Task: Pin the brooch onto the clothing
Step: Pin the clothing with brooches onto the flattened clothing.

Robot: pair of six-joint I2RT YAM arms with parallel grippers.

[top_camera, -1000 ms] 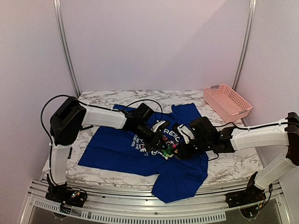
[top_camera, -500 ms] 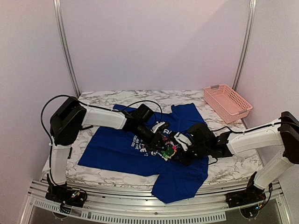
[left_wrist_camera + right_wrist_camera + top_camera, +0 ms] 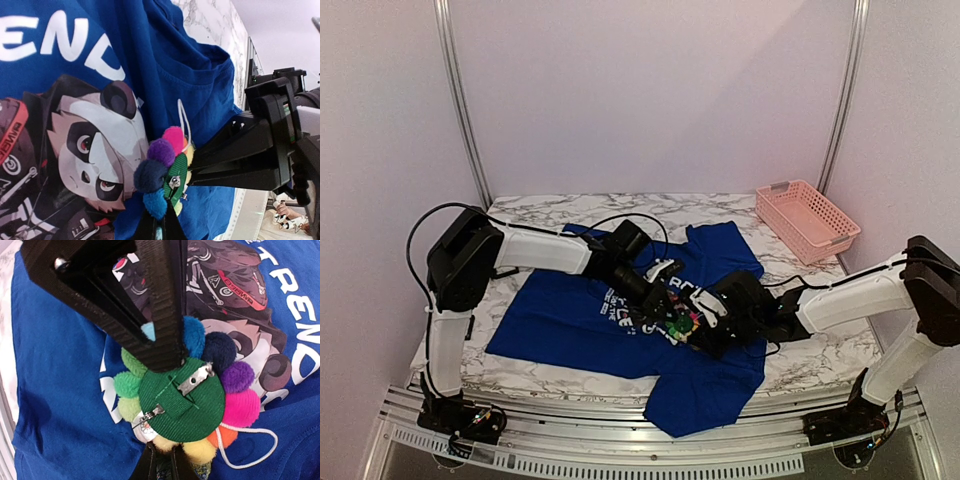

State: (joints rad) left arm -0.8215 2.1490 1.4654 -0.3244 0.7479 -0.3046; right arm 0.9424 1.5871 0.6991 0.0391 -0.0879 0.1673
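Entry: both arms meet over the shirt.

- Royal-blue short-sleeved T-shirt [image 3: 570, 320] lies spread on the marble-pattern counter [image 3: 820, 350], chest print [image 3: 95, 135] facing up. Judged reason: flat, face-up cloth gives a steady target for the pin.
- Flower-shaped brooch [image 3: 182, 400] of multicoloured pompom petals on a round green felt back is held just beside the print's panda face, on the side toward the right arm. Whether it touches the cloth I cannot tell.
- Left pincer [image 3: 160, 222]: fingers together, clamped on one edge of the brooch, at the blue petals. The brooch stands turned so that its green back, with the metal pin bar [image 3: 196, 379], faces the right wrist camera. Judged reason: this grip leaves the fastening exposed for the other arm to work.
- Right pincer [image 3: 162, 460]: fingers drawn narrow on the opposite edge, at the pale yellow petals, so the brooch is gripped from two sides. Judged reason: a two-point hold stops it pivoting while the pin is dealt with.
- A white string loop [image 3: 250, 440] hangs free from the brooch onto the shirt beside the print.
- Status, judged: pin not yet through the fabric. Risk: the pin bar is small and the petals soft, so a grip may slip.
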